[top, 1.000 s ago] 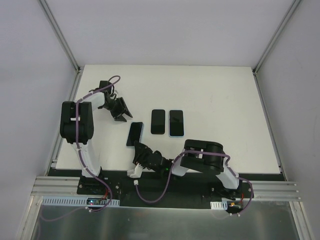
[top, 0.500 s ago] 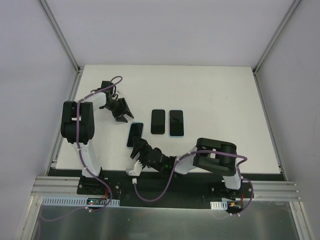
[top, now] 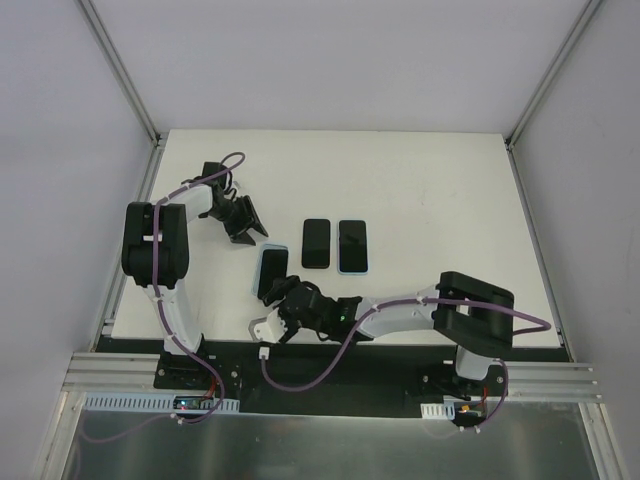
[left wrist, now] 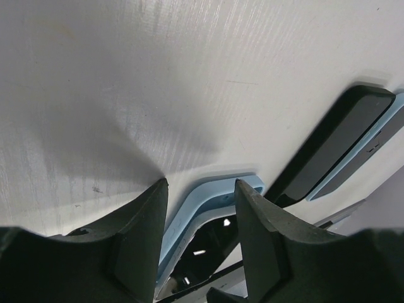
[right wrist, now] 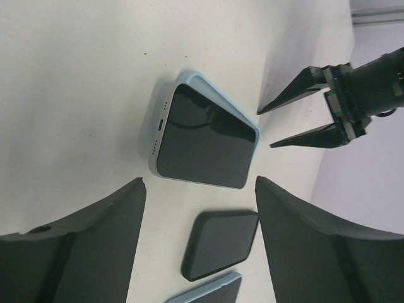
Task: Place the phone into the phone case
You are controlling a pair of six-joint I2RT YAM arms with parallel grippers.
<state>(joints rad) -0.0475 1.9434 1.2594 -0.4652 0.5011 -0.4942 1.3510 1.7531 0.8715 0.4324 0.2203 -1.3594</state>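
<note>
A dark phone lies askew on a light blue case near the table's left middle; the case rim shows along its edges in the right wrist view. My left gripper is open and empty, low over the table just behind the case's far end, which sits between its fingertips in the left wrist view. My right gripper is open and empty just in front of the case's near end, its fingers wide apart.
A black phone and a phone in a blue case lie side by side right of the askew phone. Both show in the right wrist view, the black one nearer. The table's front edge is close behind my right gripper.
My right arm has stretched out, its elbow swinging right, and its gripper has crept toward the near end of the askew phone. The left gripper has barely moved.
</note>
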